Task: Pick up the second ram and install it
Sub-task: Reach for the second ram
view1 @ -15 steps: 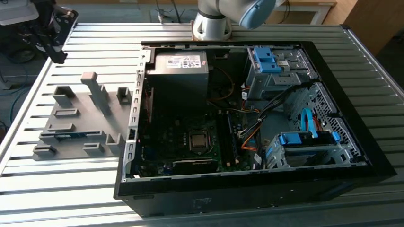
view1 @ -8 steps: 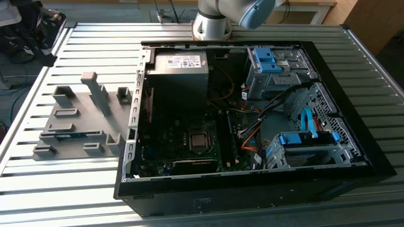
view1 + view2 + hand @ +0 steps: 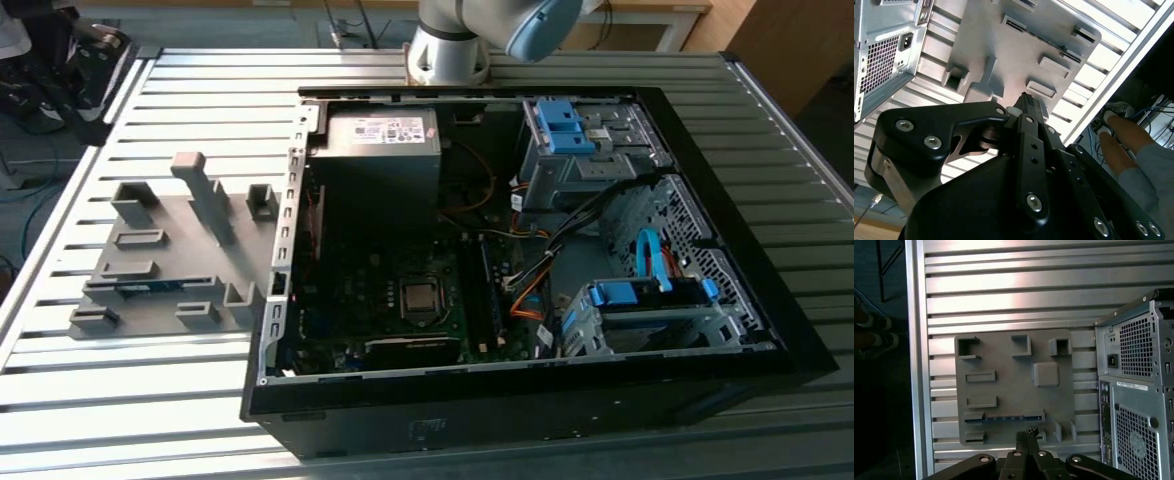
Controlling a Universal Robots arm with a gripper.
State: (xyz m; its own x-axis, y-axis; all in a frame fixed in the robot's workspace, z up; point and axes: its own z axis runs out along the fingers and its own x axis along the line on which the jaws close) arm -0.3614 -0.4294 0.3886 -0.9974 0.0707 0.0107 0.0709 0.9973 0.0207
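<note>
Evidently poised above the holder

Fingers point(image 3: 1021, 442), pressed together and empty, hang over the grey holder block point(image 3: 1004, 347), whose slot carries the second ram point(image 3: 1009, 417) edgewise. Descending shut or off-line would probably strike the thin board.

The exterior view looks down steeply from above the near side of the tabletop point(image 3: 147, 400) toward the arm base point(image 3: 447, 55) at the far edge. It covers the whole open computer case point(image 3: 534, 400), with the holder block point(image 3: 174, 250) on the exterior view's left. The first wrist view faces straight down from well above the holder block point(image 3: 1014, 390). The second wrist view looks obliquely along the hand point(image 3: 1029, 100). All three views share the holder block and the computer case.
</note>
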